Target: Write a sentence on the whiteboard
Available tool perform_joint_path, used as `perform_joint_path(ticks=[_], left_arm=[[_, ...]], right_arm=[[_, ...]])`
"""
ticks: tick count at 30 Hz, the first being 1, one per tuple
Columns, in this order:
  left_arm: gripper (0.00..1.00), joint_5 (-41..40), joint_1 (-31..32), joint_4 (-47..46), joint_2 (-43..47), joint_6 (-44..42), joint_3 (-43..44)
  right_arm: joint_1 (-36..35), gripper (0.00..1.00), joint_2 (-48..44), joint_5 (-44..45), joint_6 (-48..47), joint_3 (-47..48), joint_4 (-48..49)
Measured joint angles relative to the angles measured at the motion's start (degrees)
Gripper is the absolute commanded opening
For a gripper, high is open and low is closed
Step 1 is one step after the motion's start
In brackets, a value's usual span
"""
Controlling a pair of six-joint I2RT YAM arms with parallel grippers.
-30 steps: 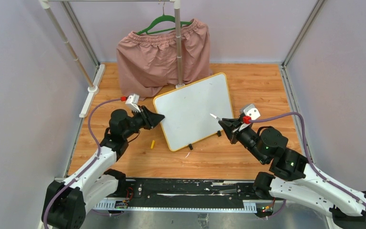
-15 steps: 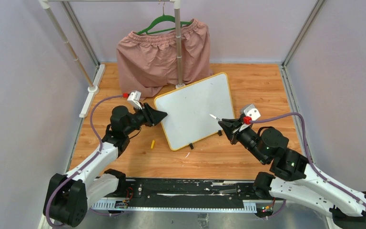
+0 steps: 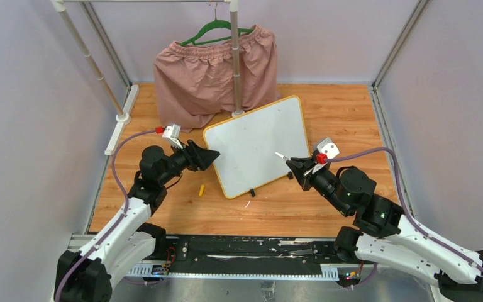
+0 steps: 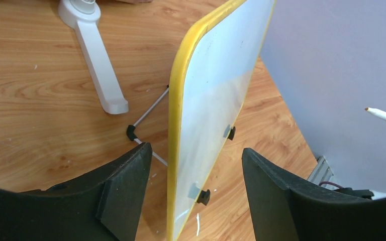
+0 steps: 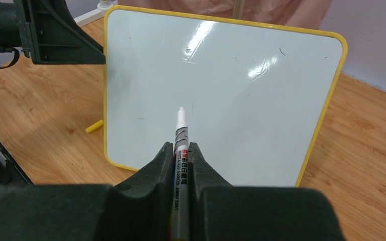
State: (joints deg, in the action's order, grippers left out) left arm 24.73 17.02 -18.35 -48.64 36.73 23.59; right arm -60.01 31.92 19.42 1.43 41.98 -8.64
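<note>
Yellow-framed whiteboard (image 3: pixel 256 146) edge btwn L gripper (image 4: pixel 195 152) jaws, apart, seemingly not touching; R gripper (image 5: pixel 181 146) clamps marker (image 5: pixel 180 125)

The marker (image 5: pixel 180 131) has its rear end hidden between the right fingers (image 5: pixel 153 168).

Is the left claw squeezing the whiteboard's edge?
No, the left gripper stands open astride the whiteboard, with gaps on both sides.

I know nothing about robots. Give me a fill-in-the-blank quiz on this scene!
The right gripper holds a ____ pointed at the whiteboard.
The whiteboard's frame is ____.
The hanger carrying the pink shorts is ____.
The left gripper is ____, straddling the whiteboard's edge.
Missing words: marker; yellow; green; open.
</note>
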Motion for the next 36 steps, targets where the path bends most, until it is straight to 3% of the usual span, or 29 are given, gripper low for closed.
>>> perform_joint_path(ticks=[11,21,29,36], left_arm=[[0.77,-6.01,-0.02,10.43,10.10,-1.88,-0.04],[0.99,-12.15,-0.02,14.99,10.88,-2.73,1.38],[1.00,-18.49,-0.02,19.04,10.51,-3.74,6.40],[1.00,-19.10,-0.02,20.70,8.31,-7.17,10.21]], right_arm=[[0.00,0.00,3.48,-1.51,0.00,-0.17,1.22],[0.00,0.00,7.76,-4.46,-0.39,-1.90,7.61],[0.00,0.00,10.73,-4.94,-0.48,-2.08,9.03],[0.00,0.00,12.61,-4.94,-1.42,-2.08,10.43]])
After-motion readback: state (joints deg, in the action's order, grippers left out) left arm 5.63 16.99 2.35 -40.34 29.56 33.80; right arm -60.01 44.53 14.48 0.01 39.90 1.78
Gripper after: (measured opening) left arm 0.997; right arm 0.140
